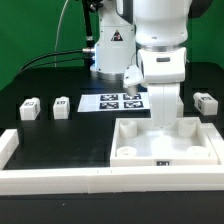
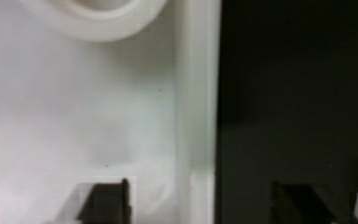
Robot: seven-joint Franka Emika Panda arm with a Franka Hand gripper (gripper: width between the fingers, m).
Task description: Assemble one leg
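Observation:
Two small white leg blocks with marker tags stand on the black table at the exterior view's left, one [image 1: 30, 108] beside the other [image 1: 62, 106]. A third leg block [image 1: 207, 103] stands at the right. My gripper [image 1: 163, 122] is lowered over the far side of the large white tray piece [image 1: 140, 150]. In the wrist view my gripper [image 2: 202, 203] is open and holds nothing. One dark fingertip [image 2: 105, 201] is over the tray's white floor and the other over the black table. The tray's side wall [image 2: 197, 110] runs between them. A round recess [image 2: 101, 18] shows in the tray.
The marker board [image 1: 120, 102] lies flat behind the tray. Long white border bars lie along the front [image 1: 90, 183] and at the left [image 1: 10, 148]. Another small white block [image 1: 133, 78] sits just behind the gripper. Cables hang at the back.

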